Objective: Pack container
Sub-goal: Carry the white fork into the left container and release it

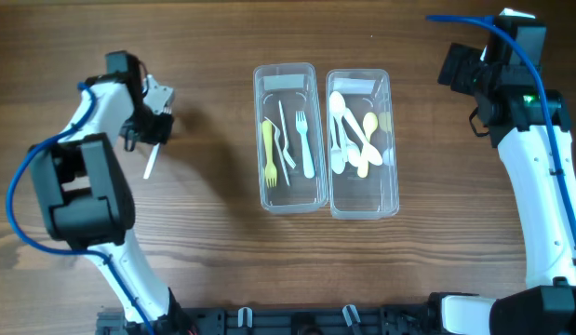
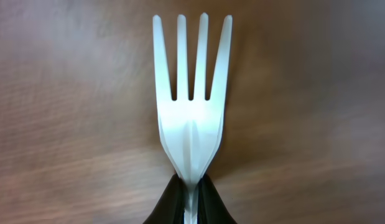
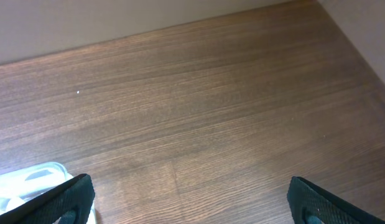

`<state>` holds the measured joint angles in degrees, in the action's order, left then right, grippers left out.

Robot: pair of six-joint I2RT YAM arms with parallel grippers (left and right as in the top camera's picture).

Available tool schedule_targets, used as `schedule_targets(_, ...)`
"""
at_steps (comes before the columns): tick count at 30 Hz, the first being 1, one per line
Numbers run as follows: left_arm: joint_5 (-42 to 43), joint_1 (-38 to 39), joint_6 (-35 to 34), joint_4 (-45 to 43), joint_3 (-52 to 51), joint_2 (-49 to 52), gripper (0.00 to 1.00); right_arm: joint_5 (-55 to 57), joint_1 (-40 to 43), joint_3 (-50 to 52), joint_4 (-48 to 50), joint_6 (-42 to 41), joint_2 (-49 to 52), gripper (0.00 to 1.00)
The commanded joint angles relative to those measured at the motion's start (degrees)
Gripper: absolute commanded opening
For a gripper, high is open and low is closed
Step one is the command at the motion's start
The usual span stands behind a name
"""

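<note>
A: Noting the left side first. The left gripper is pinched tight on the neck of a white plastic fork. Its four tines point away from the wrist camera, with the wood table behind.

B: Lifted or lying flat?

A: Cannot tell. From overhead, a white length of the fork sticks out past the fingers. This is at the far left of the table, well apart from both containers.

B: The containers?

A: Two clear tubs stand side by side at the table centre, so close I cannot tell whether they touch. The left tub holds a yellow fork and a light blue fork, with a clear utensil between them. The right tub holds spoons, white and pale yellow, loosely piled.

B: The right arm?

A: The right gripper is spread wide and holds nothing, above bare wood near the far right corner. A corner of the right tub shows at the lower left of its view.
</note>
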<state>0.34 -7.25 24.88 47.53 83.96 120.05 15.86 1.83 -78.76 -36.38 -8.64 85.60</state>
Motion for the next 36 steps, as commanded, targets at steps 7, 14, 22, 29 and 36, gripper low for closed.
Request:
schedule_targets(7,0.8,9.7,-21.0,0.3,15.0,-5.9,0.04,0.2,0.1,-0.4,0.1,1.0,0.3,1.0)
schedule_targets(14,7.0,16.0,-34.0,0.6,18.8,-16.3,0.04,0.2,0.1,-0.4,0.1,1.0,0.3,1.0)
schedule_targets(22,8.0,23.1,-41.9,4.9,18.8,-20.3,0.04,0.2,0.1,-0.4,0.1,1.0,0.3,1.0)
schedule_targets(29,8.0,29.1,-46.4,7.2,18.7,-14.8,0.04,0.2,0.1,-0.4,0.1,1.0,0.3,1.0)
schedule_targets(36,8.2,33.4,-47.2,7.2,18.7,-10.3,0.04,0.2,0.1,-0.4,0.1,1.0,0.3,1.0)
